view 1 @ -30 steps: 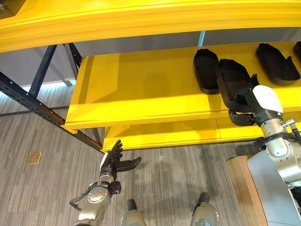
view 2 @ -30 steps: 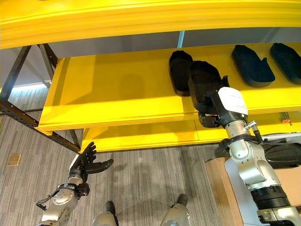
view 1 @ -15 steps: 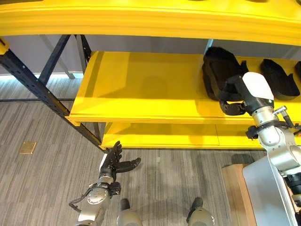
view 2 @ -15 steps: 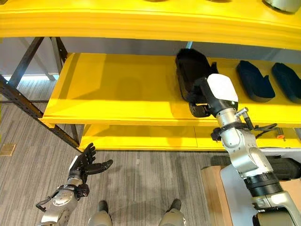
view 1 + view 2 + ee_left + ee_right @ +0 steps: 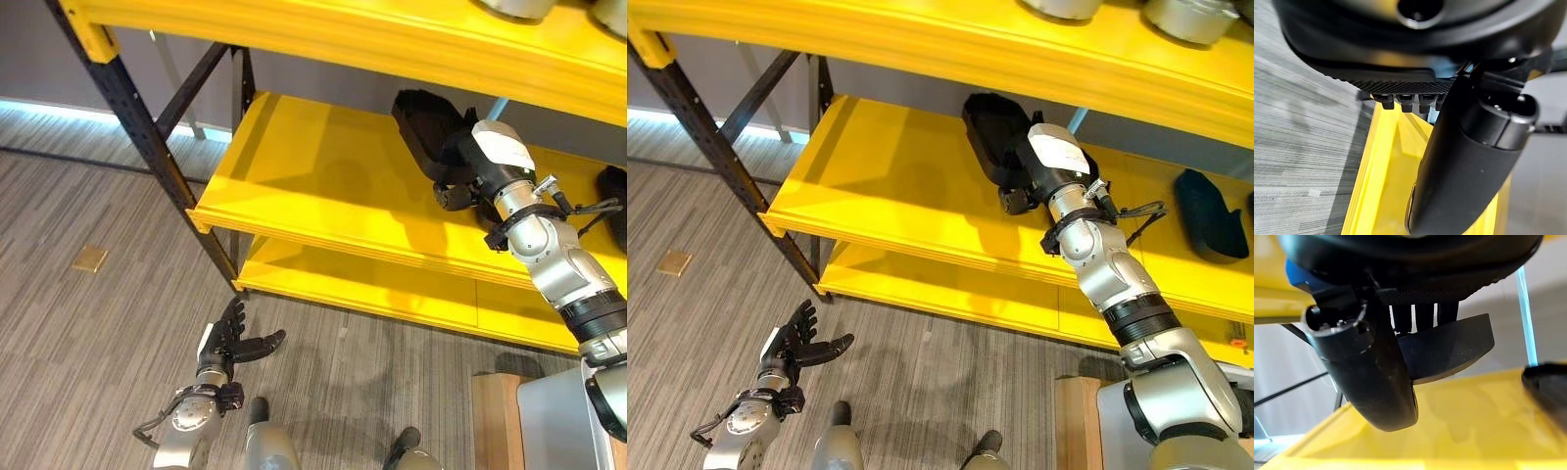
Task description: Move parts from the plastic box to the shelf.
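My right hand [image 5: 458, 186] is shut on a black shoe-shaped part [image 5: 423, 119], held tilted over the yellow middle shelf [image 5: 313, 186] near its back wall. In the right wrist view the thumb [image 5: 1371, 377] presses on that black part [image 5: 1449, 350], whose tip hangs just above the yellow surface. A second black part [image 5: 1547, 387] lies beside it there. Another black part [image 5: 1205, 201] rests further right on the shelf. My left hand [image 5: 230, 343] hangs low over the grey floor, open with fingers spread and holding nothing.
A yellow top shelf [image 5: 392, 39] overhangs the work and carries grey metal pieces [image 5: 1185, 15]. A lower yellow shelf [image 5: 372, 294] sits near the floor. A black upright post [image 5: 147, 147] stands at the rack's left. A wooden block [image 5: 495, 411] is at the bottom right.
The camera has swung, so the rack now sits slanted. My right hand has carried the black part from the shelf's front edge further in toward the back. The left hand keeps its pose.
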Controlling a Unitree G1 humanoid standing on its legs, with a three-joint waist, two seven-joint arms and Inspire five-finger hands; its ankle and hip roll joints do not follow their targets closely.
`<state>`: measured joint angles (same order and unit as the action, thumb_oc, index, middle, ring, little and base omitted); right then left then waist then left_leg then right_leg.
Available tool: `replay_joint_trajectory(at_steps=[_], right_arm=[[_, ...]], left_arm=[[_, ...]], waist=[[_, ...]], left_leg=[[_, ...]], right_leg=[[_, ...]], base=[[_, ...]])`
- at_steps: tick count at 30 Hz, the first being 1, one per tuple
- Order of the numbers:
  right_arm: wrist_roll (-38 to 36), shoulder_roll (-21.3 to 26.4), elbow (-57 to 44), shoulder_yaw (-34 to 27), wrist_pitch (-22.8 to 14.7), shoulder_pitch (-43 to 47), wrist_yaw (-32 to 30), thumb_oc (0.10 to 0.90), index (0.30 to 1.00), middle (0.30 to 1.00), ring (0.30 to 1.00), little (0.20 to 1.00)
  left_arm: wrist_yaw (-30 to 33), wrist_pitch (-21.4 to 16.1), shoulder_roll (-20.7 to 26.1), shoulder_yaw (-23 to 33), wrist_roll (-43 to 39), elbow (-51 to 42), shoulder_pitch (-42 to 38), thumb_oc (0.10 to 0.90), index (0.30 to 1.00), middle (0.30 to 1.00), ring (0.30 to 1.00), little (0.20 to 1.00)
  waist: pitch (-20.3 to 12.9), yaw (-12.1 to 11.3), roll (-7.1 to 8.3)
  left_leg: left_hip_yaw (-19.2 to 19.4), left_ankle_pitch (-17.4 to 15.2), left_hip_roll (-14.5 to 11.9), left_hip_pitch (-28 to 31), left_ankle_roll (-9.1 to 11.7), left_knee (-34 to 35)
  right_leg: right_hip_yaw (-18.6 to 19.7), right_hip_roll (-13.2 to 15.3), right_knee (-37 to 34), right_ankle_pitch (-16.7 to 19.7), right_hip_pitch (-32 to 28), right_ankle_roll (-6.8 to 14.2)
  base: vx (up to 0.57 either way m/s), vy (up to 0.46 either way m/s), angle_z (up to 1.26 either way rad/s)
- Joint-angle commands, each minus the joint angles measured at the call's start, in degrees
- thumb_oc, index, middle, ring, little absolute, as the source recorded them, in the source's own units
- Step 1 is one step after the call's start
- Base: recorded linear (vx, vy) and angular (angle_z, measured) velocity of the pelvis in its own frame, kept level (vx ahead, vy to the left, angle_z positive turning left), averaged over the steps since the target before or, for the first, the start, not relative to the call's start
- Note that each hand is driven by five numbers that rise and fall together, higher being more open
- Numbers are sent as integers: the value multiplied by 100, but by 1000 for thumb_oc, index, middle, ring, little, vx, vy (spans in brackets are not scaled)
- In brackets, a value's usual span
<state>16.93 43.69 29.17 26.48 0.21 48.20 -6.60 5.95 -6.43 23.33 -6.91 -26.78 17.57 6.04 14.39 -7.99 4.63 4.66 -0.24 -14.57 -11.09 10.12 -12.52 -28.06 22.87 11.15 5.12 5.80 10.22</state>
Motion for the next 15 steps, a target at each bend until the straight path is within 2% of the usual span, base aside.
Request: replay_joint_trajectory(at_steps=[1, 10, 11, 15], right_arm=[[-222, 135, 121, -50, -104, 1666, -578, 400, 300, 300, 300, 300], [-505, 43, 1122, 308, -24, 2407, -728, 400, 300, 300, 300, 300], [-629, 86, 1284, 304, -25, 2541, -787, 400, 300, 300, 300, 300], [-809, 110, 1626, 359, -12, 2799, -886, 400, 300, 300, 300, 300]], left_arm=[[7, -654, 391, 26, -180, -671, -325, 900, 1000, 1000, 1000, 1000], [49, -759, 541, -80, -411, -760, -435, 900, 1000, 1000, 1000, 1000], [47, -783, 561, -111, -445, -782, -451, 900, 1000, 1000, 1000, 1000], [38, -808, 615, -204, -481, -773, -552, 900, 1000, 1000, 1000, 1000]], waist=[[34, -48, 58], [374, -264, -182], [441, -292, -269], [517, -327, -414]], left_leg=[[412, -405, 184, 286, -428, 39], [135, -454, 319, -191, -490, -340], [85, -464, 371, -331, -504, -451], [8, -465, 467, -559, -527, -605]], right_leg=[[344, 216, 684, 117, -80, 203], [276, 349, 988, 127, 125, 187], [271, 415, 1071, 126, 177, 179], [246, 500, 1189, 100, 288, 168]], base=[[-35, -8, 17], [-39, 13, 14], [-40, 34, 17], [-18, 23, 15]])
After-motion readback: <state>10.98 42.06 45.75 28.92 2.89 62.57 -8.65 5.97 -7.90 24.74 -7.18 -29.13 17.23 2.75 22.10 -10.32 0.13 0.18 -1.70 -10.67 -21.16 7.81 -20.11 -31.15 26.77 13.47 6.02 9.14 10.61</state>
